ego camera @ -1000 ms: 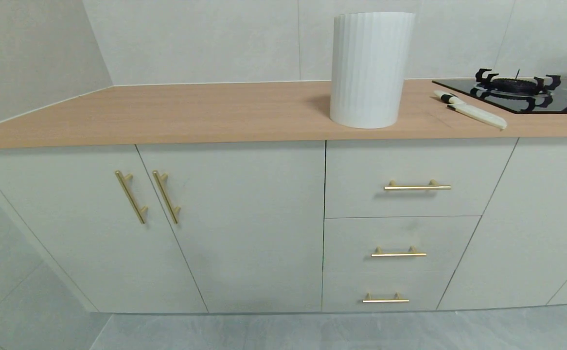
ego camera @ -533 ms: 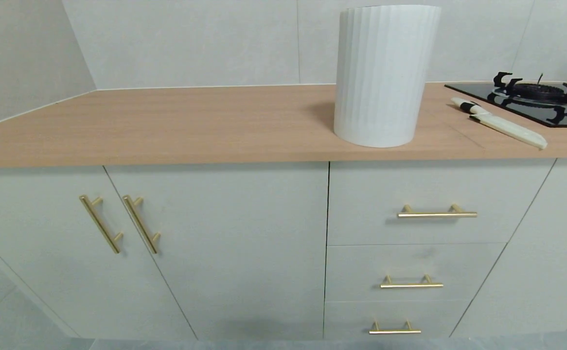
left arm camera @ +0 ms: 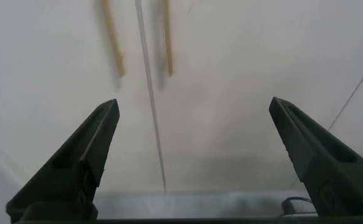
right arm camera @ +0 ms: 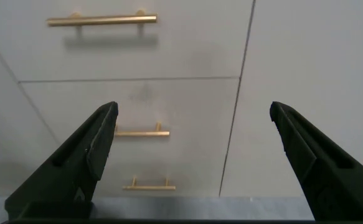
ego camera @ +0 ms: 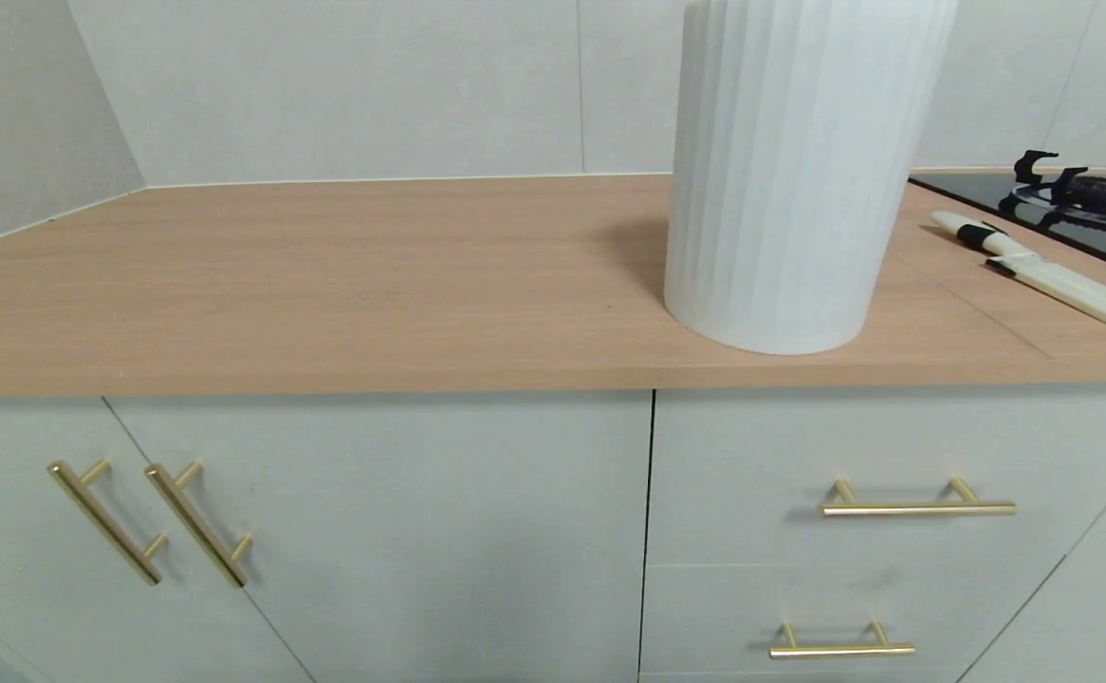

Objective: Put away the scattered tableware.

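Note:
A white knife (ego camera: 1051, 277) with a black band on its handle lies on the wooden countertop (ego camera: 325, 285) at the right, beside the stove. A tall white ribbed holder (ego camera: 790, 171) stands on the counter left of the knife. My left gripper (left arm camera: 193, 124) is open, low in front of the cabinet doors with two brass handles (left arm camera: 137, 37). My right gripper (right arm camera: 193, 124) is open, low in front of the drawer fronts with brass handles (right arm camera: 101, 20). Nothing is held in either gripper.
A black gas stove (ego camera: 1075, 204) sits at the counter's far right. Below the counter are two cabinet doors (ego camera: 373, 531) on the left and stacked drawers (ego camera: 894, 493) on the right. Tiled walls close the back and left.
The whole head picture has shifted: the counter, holder and knife appear larger and lower, so the camera has moved closer to the counter.

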### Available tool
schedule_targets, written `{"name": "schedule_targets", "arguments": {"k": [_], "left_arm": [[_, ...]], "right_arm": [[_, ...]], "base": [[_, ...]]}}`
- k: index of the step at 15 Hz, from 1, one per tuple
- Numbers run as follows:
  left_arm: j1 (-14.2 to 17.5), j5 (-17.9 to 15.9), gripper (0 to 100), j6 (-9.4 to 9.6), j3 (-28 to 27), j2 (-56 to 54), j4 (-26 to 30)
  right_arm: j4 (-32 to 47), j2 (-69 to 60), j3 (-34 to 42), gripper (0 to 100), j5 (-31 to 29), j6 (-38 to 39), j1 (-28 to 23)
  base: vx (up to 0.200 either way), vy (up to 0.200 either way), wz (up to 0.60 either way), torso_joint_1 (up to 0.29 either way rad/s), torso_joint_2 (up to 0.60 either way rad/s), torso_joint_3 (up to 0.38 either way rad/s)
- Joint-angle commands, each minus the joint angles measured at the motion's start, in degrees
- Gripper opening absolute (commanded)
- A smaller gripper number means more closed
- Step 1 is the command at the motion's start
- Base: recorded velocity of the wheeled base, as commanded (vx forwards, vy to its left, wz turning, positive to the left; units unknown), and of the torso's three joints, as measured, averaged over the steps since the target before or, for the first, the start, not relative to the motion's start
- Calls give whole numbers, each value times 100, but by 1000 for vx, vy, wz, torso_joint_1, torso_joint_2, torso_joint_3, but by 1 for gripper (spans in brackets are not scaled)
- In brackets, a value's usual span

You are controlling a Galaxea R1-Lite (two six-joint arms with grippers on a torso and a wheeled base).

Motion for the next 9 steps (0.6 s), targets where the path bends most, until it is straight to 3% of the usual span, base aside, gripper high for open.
{"name": "schedule_targets", "arguments": {"k": [1, 7, 9], "left_arm": [[0, 1, 100, -1, 1, 2, 4], [0, 1, 100, -1, 1, 2, 4], [0, 1, 100, -1, 1, 2, 4]], "right_arm": [[-1, 11, 0, 100, 4, 2, 1], [-1, 11, 0, 100, 4, 2, 1], [-1, 11, 0, 100, 4, 2, 1]], "base": [[0, 0, 0, 0, 0, 0], [0, 0, 0, 0, 0, 0], [0, -200, 0, 2, 0, 5]]}}
